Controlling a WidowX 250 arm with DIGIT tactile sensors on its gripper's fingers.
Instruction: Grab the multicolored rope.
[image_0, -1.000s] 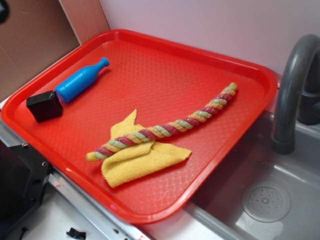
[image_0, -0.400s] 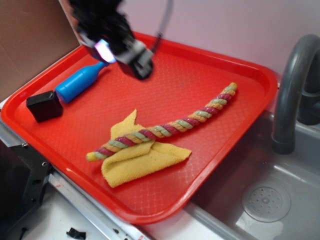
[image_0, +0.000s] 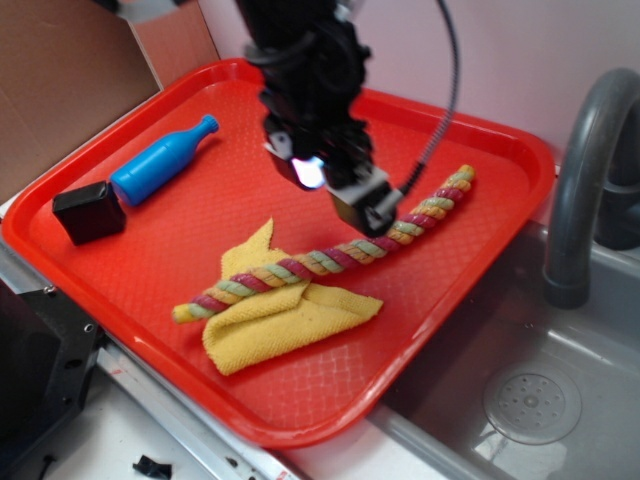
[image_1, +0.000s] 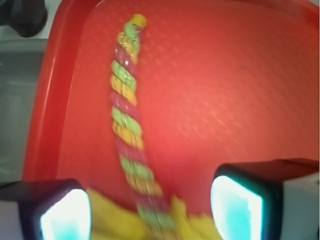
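— Pincer (image_0: 345, 195)? Spread wide, nothing held, hovering over the middle of the multicolored rope (image_0: 330, 258), not touching.

— And the rope? Stretched diagonally across the red tray (image_0: 150, 270), near end draped over the yellow cloth (image_0: 285, 320), far end close to the tray's rim.

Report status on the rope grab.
Gripper open, above the rope, not touching. Rope lies on the red tray, near end across the yellow cloth. Nothing in the way.
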